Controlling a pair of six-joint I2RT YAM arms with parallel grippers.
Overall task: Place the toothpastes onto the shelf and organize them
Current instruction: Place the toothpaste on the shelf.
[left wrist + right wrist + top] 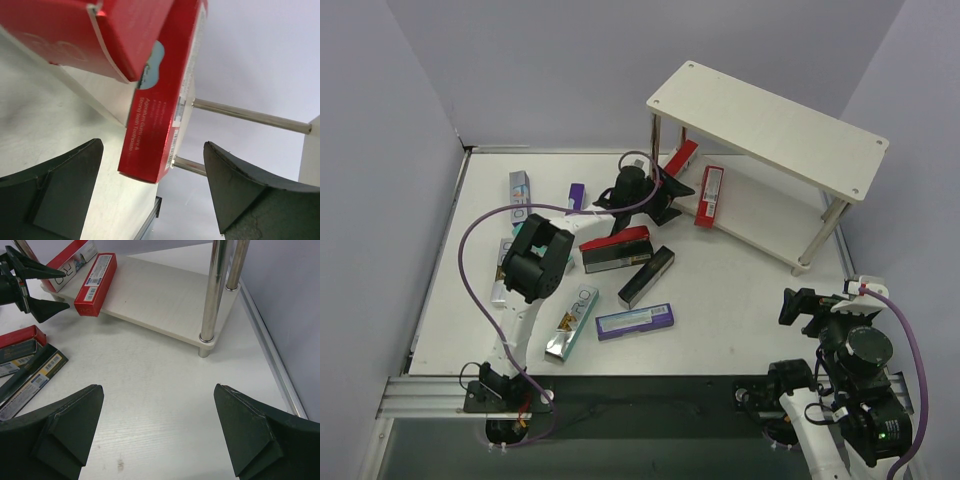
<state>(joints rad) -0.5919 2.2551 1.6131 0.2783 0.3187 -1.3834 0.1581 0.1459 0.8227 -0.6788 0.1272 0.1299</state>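
Left arm: reaches forward from its base, elbow raised, wrist level, pointing at the shelf's (770,130) lower board. Left gripper (670,200): jaws apart, gripping nothing.

Red toothpaste carton (160,100): just ahead of the open jaws, between their lines, touching neither. It lies on the lower board and overhangs its near edge. A second red carton (682,158) lies on the board to the gripper's left.

Right arm: folded near its base. Right gripper (157,387): wide open, empty, bare table between the fingers.

Writing: "RO" on the second red carton and on a silver-teal carton (572,322) behind the left gripper. Fine print unreadable.
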